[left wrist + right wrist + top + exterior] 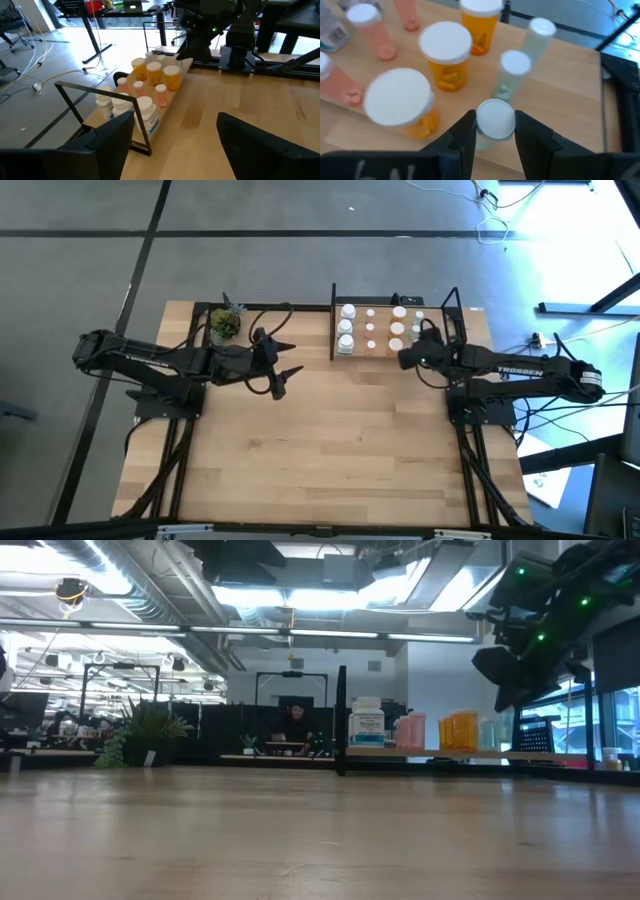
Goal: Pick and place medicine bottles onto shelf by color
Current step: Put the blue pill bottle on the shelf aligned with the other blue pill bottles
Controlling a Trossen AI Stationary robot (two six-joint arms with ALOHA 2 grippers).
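Right hand (495, 131): over the right end of the shelf (384, 351), its 2 fingers pinching the white cap of a pale green bottle (494, 121) that stands at the near edge of the board.
Left hand (283, 364): spread wide and empty, hovering over bare worktop (330, 450) left of the shelf, near the potted plant (224, 324).
Bottles on shelf: white ones (346, 326) at the left end, pinkish ones (410, 730) next, orange ones (460, 729) after them, pale green ones (512, 74) at the right end. In these views, no bottle lies loose on the worktop.
Step in hand: probably setting down, or just about to let go of, a green bottle beside its 2 green fellows.
Risk 1, tipping: the held bottle is slim and looks to stand close to the shelf's front edge. If the fingers part unevenly or drag the cap, it could topple off the board.
Risk 2, neighbours: a fat orange bottle (400, 107) sits just beside the left finger. A sideways pull-out could knock it over and start others falling.
Risk 3, frame: the black posts (452, 305) stand near the right wrist. A lift that swings outward might catch one and shake the whole shelf.
Safer course, as I judge it: open evenly, then rise straight up before moving away.
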